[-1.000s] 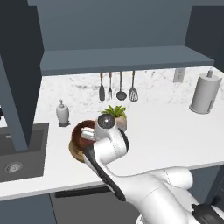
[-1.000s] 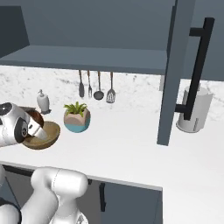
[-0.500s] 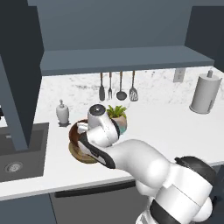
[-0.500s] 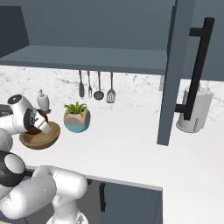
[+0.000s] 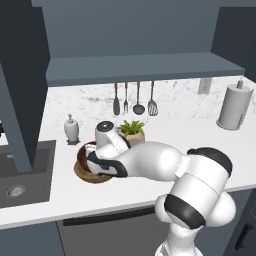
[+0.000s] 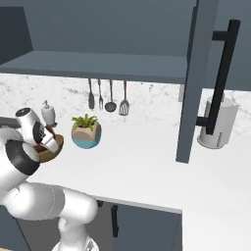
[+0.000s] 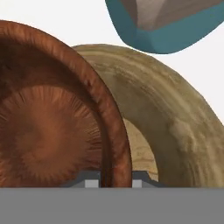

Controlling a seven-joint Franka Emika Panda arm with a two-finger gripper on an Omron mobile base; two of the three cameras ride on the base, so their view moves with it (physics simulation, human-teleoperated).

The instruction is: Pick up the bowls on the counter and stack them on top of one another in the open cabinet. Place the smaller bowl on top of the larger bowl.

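Note:
The smaller bowl (image 7: pixel 43 131), glossy dark reddish-brown, overlaps the wide tan larger bowl (image 7: pixel 175 122) in the hand view. My gripper (image 7: pixel 116 183) stands astride the brown bowl's near rim, one fingertip inside and one outside, both close against it. In the left base view the hand (image 5: pixel 102 150) is low over the larger bowl (image 5: pixel 92 175) on the counter (image 5: pixel 200 135), with the smaller bowl (image 5: pixel 86 152) partly hidden behind it. The larger bowl (image 6: pixel 49 149) peeks out beside the hand in the right base view. The open cabinet's shelf (image 5: pixel 145 67) runs above.
A beige-and-teal plant pot (image 5: pixel 132 134) sits just right of the bowls. A soap dispenser (image 5: pixel 71 127) stands behind them, and a sink (image 5: pixel 20 175) lies to the left. Utensils (image 5: pixel 132 100) hang on the wall. A paper towel roll (image 5: pixel 234 106) stands far right. The open cabinet door (image 6: pixel 196 78) juts out.
The arm has swung round, its elbow now out to the right in the left base view, and the hand has moved left and back at the bowls. The bowls have shifted a little to the left.

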